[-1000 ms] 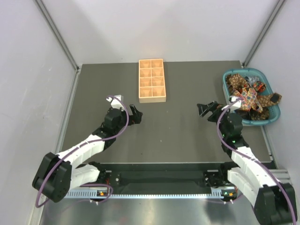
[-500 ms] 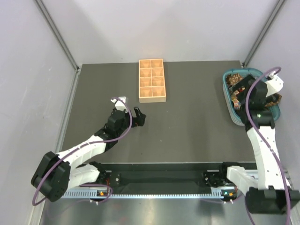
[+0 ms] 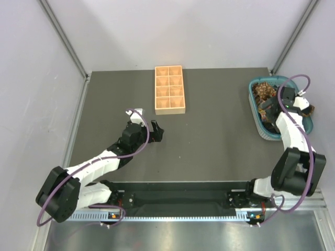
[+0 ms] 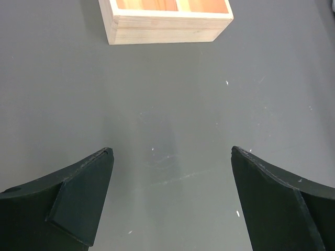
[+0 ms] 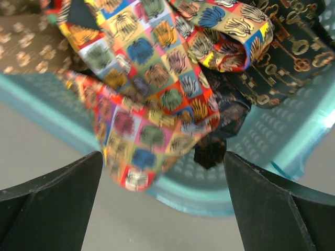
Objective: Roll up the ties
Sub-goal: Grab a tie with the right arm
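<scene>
The ties (image 3: 263,92) lie heaped in a teal basket (image 3: 255,116) at the table's right edge. In the right wrist view a tie with many-coloured squares (image 5: 146,99) hangs its pointed end over the basket rim (image 5: 209,197). A dark key-print tie (image 5: 285,57) and a brown one (image 5: 26,47) lie beside it. My right gripper (image 3: 269,111) (image 5: 162,155) hovers open just above that pointed end, touching nothing. My left gripper (image 3: 155,130) (image 4: 171,151) is open over bare table, a short way in front of the wooden tray.
A tan wooden tray (image 3: 169,89) (image 4: 166,27) with several compartments stands at the back centre of the dark table (image 3: 209,146). Grey walls close in on both sides, and the basket sits close to the right wall.
My right arm has swung from the table's middle right out over the basket and lowered toward the ties. The left gripper has crept slightly right. Both jaws stayed open.
</scene>
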Controlling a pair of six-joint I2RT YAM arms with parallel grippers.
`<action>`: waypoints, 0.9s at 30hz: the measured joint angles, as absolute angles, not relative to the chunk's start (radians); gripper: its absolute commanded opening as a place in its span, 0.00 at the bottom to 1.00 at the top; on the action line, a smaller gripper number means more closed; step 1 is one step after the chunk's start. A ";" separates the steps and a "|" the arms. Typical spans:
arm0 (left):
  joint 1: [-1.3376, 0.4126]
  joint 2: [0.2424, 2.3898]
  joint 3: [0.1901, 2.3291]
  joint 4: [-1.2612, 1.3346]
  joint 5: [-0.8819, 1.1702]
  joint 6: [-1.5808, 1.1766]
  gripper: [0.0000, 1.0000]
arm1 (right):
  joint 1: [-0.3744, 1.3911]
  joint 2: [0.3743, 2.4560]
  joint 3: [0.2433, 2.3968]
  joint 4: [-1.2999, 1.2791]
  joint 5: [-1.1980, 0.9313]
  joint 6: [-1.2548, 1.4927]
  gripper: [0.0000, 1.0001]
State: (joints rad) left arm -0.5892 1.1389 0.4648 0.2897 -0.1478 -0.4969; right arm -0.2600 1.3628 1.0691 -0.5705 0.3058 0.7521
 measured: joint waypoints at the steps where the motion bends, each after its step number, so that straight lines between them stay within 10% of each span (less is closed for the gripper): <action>1: -0.590 1.143 0.466 0.287 -0.147 -0.497 0.98 | -0.260 1.387 1.069 -0.559 0.311 0.765 1.00; 5: -0.592 1.146 0.474 0.284 -0.148 -0.497 0.98 | -0.264 1.467 1.069 -0.505 0.313 0.801 0.83; 9: -0.595 1.148 0.476 0.283 -0.148 -0.495 0.98 | -0.265 1.503 1.068 -0.487 0.313 0.807 0.04; 10: -0.595 1.150 0.477 0.283 -0.148 -0.495 0.98 | -0.265 1.493 1.067 -0.481 0.315 0.802 0.00; 27: -0.601 1.114 0.480 0.284 -0.147 -0.494 0.97 | 0.124 0.919 1.289 -0.450 -0.066 0.518 0.00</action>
